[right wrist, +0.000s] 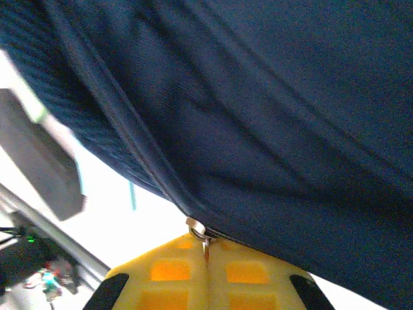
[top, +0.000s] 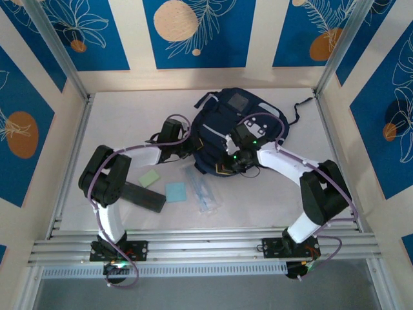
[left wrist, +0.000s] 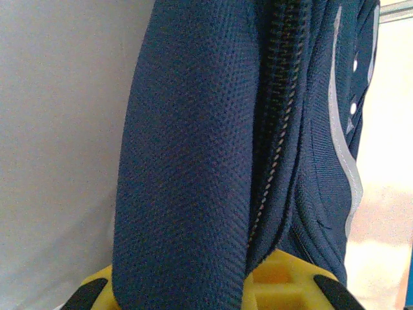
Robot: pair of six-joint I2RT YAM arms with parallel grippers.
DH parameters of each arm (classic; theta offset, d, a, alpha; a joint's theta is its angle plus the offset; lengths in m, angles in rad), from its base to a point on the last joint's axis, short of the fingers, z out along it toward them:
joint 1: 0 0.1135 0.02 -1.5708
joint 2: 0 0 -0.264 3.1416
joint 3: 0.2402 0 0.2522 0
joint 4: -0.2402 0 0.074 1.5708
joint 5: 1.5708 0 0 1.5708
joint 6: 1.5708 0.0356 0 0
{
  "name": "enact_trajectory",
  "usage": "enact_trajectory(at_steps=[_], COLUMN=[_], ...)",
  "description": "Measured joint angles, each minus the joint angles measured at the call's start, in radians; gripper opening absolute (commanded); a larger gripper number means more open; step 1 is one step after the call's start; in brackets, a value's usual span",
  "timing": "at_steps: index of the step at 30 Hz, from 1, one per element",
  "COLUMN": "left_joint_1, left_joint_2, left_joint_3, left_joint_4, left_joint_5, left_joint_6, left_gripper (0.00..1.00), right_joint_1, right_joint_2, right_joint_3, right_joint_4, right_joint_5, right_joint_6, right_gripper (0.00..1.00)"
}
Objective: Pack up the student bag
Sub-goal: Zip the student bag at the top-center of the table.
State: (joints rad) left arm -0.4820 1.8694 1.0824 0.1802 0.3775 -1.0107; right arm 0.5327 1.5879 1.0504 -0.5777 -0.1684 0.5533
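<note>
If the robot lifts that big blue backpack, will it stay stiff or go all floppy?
Probably floppy: the student bag is soft fabric, and a fold bunches between the left fingers. The rough mesh likely won't slip. Tugging the zipper pull pinched in the right fingers may drag the whole bag.

On the white table (top: 258, 206), a pale green pad (top: 150, 178) and a light blue pad (top: 175, 192) are laid near each other, lower left of centre. A dark flat rectangular object (top: 143, 196) is placed just below the green one. A clear plastic packet (top: 201, 190) is seen just right of the blue pad, and blue leaf-patterned wall panels (top: 193, 32) are set around the table.
</note>
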Motion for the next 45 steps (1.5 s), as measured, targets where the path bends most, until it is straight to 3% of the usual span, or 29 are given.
enact_trajectory(at_steps=[5,11,19,31,45], left_joint_1=[0.012,0.033,0.046,0.055,0.068], left_joint_2=[0.0,0.0,-0.001,0.0,0.0], left_joint_3=[0.015,0.044,0.114,0.16,0.161], left_joint_4=[-0.028,-0.062,-0.148,-0.212,-0.219], left_joint_5=[0.016,0.048,0.081,0.093,0.106], left_joint_6=[0.034,0.088,0.191,0.284,0.308], left_gripper=[0.0,0.0,0.0,0.0,0.0], right_joint_1=[-0.059,-0.202,-0.277,-0.373,-0.449], right_joint_2=[-0.007,0.003,0.237,0.3,0.264], right_joint_3=[-0.008,0.019,0.159,0.246,0.244], right_joint_4=[-0.135,-0.244,-0.301,-0.168,-0.072], right_joint_5=[0.117,0.229,0.394,0.482,0.424], right_joint_6=[-0.088,-0.209,-0.488,-0.774,-0.798], right_gripper=[0.0,0.0,0.0,0.0,0.0])
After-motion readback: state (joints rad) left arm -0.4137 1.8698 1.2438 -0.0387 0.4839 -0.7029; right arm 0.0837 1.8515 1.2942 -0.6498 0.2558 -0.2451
